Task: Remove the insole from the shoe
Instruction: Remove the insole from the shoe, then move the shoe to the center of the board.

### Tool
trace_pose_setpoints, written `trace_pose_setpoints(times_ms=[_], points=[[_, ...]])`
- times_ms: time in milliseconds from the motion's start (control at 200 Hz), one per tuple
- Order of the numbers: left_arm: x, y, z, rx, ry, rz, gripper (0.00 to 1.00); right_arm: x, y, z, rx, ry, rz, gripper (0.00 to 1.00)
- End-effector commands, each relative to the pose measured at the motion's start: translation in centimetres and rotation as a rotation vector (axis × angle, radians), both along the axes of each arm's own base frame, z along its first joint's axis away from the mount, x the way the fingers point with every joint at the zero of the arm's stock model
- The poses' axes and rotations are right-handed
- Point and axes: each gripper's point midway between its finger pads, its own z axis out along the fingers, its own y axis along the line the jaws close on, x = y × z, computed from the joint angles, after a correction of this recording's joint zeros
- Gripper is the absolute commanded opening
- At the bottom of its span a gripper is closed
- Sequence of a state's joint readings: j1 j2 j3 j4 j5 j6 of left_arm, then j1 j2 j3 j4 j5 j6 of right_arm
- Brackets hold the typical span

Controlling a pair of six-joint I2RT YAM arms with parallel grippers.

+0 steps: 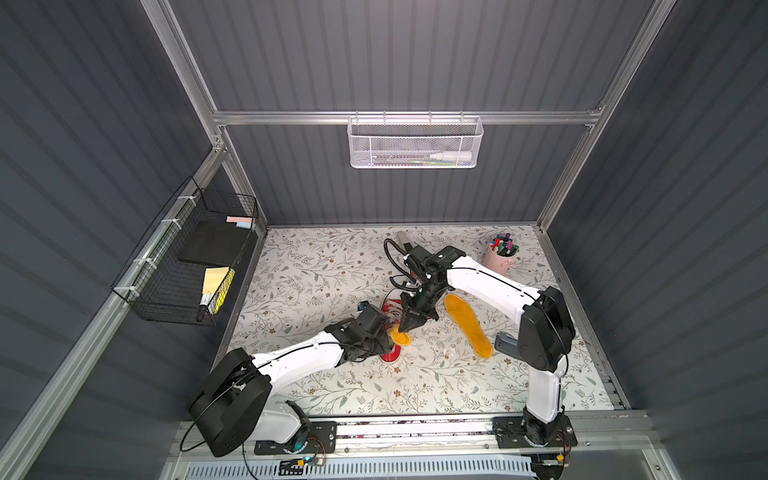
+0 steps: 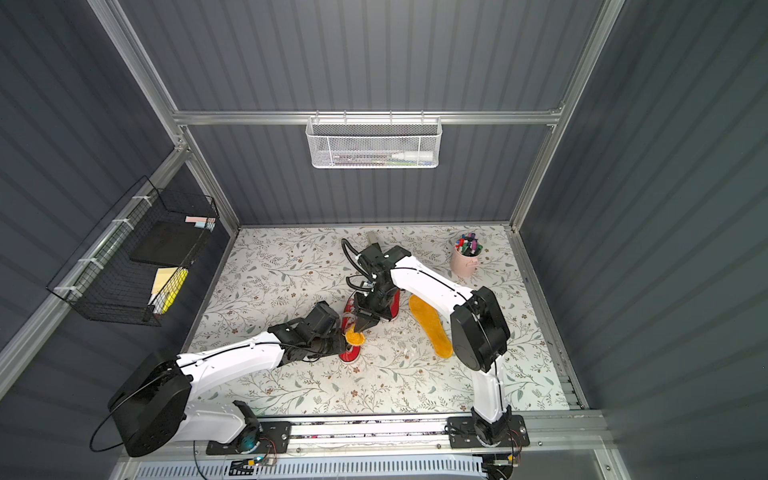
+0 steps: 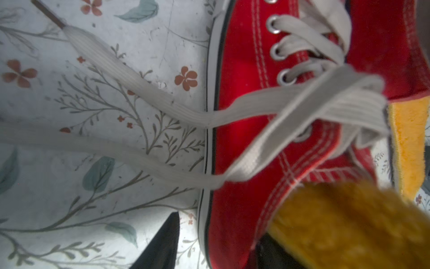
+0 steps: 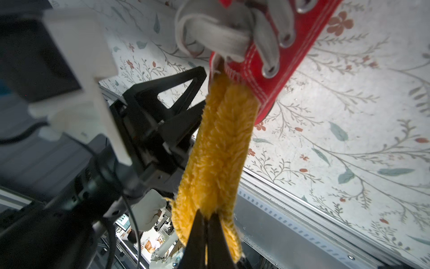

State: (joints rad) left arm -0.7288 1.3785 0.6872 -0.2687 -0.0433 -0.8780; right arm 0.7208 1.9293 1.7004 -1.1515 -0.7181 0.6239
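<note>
- Pinching the free end of the fuzzy yellow insole (image 4: 221, 151), the right gripper (image 4: 204, 221) has its jaws shut tight on the pile. The other end is tucked inside the collar of the red shoe (image 4: 267, 76).
- The shoe lies on the floral table (image 1: 316, 266) near the middle, with its heel (image 1: 390, 355) toward the robot and its laces (image 3: 139, 86) trailing loose.
- The left gripper (image 4: 201, 90) sits beside the collar with its jaws apart. In the left wrist view one finger (image 3: 162, 244) is clear of the sole, so I judge the shoe is not clamped.
- The insole looks light, soft and floppy, and it has folded lengthwise along its middle under the pinch. The plush probably drags on the canvas lining rather than slipping freely.
- The best hold is probably through the backing at the end, not on the fluff alone, which could shed or slide.
- The shoe is light too and may lift with the insole, so it needs pinning at the heel or side wall.
- A second insole (image 1: 467, 326) lies flat on the table, well apart.
</note>
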Motion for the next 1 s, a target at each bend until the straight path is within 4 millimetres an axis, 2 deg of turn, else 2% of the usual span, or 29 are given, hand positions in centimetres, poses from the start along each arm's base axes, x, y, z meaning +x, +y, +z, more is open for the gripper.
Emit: trace_pose_setpoints(times_ms=[0,130,330,430,520,590,725,790,896,996], points=[[0.7,-0.1,0.0,-0.002,0.009,0.012,0.46,-2.4,-0.8,4.8,0.09,-0.015,0.062,0.0],[1.5,-0.3,-0.5,-0.014,0.024,0.039,0.35,-4.4,-2.7,7.0,0.134,-0.081,0.106,0.0],[3.0,-1.0,-0.7,-0.019,0.031,0.076,0.16,-6.7,-7.5,7.9,0.092,-0.288,0.171,0.0],[3.7,-1.1,-0.6,-0.019,0.026,0.111,0.09,-7.1,-10.4,7.4,-0.005,-0.367,0.183,0.0],[4.5,-0.9,-0.3,-0.015,0.011,0.156,0.0,-6.8,-13.4,6.0,-0.139,-0.438,0.157,0.0],[5.5,-1.1,0.0,-0.017,-0.006,0.181,0.0,-6.3,-15.0,5.3,-0.2,-0.489,0.122,0.0],[7.7,-1.6,0.4,0.002,-0.033,0.203,0.0,-5.9,-16.7,4.1,-0.242,-0.509,0.047,0.0],[8.9,-2.0,0.4,0.018,-0.042,0.21,0.0,-6.3,-17.7,4.3,-0.244,-0.536,0.022,0.0],[10.6,-2.5,0.1,0.042,-0.048,0.218,0.0,-6.6,-18.5,3.9,-0.258,-0.544,-0.001,0.0],[11.5,-2.8,-0.4,0.051,-0.041,0.238,0.0,-6.7,-18.9,3.8,-0.262,-0.552,-0.015,0.0]])
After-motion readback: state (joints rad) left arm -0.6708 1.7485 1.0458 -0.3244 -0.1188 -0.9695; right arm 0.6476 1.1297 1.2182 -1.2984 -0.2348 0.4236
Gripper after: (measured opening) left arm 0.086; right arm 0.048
